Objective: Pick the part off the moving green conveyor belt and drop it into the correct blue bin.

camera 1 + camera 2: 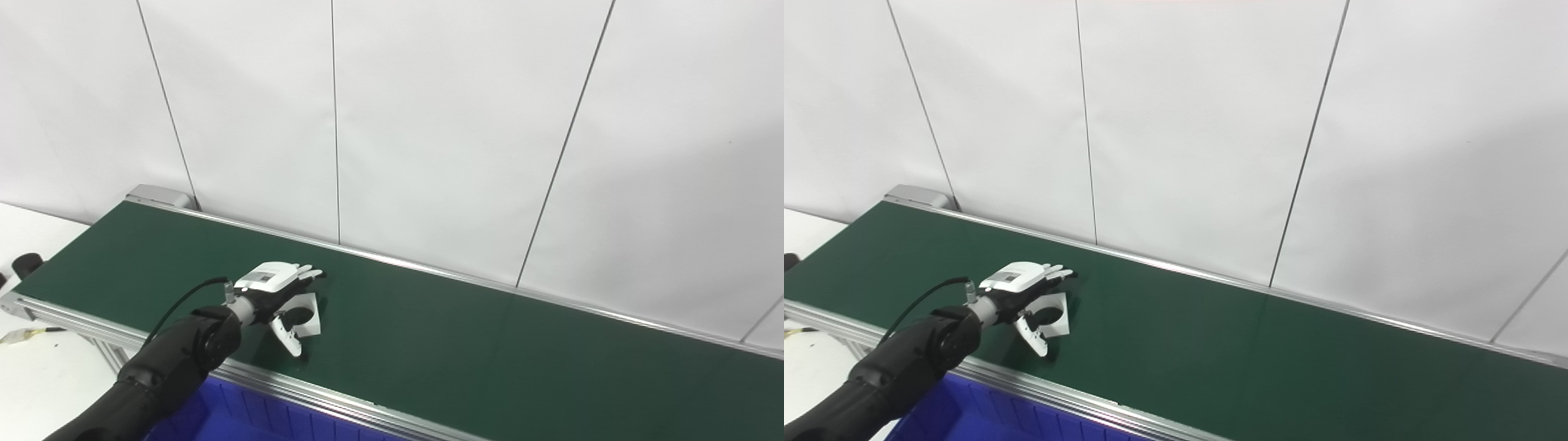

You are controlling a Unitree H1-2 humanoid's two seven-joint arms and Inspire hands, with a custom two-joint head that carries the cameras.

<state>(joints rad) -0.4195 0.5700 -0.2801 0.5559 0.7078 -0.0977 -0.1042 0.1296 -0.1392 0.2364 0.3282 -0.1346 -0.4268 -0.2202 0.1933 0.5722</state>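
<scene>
Paired head views over conveyor belt [429, 331]

Blue bin [245, 416] cut off at bottom edge; white part [306, 315] half hidden under left hand [278, 288].

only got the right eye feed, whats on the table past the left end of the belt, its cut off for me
Observer: A dark round object stands on the white table, just off the left end of the belt. Your view clips all but its edge.
Operator: anything else lying there
Observer: Yes, a thin cable with a yellowish end lies flat on the table, in front of the conveyor frame.
Operator: do you see where the frame ends
Observer: Yes, the near left corner of the metal frame shows here, between the dark object and the cable.
</scene>
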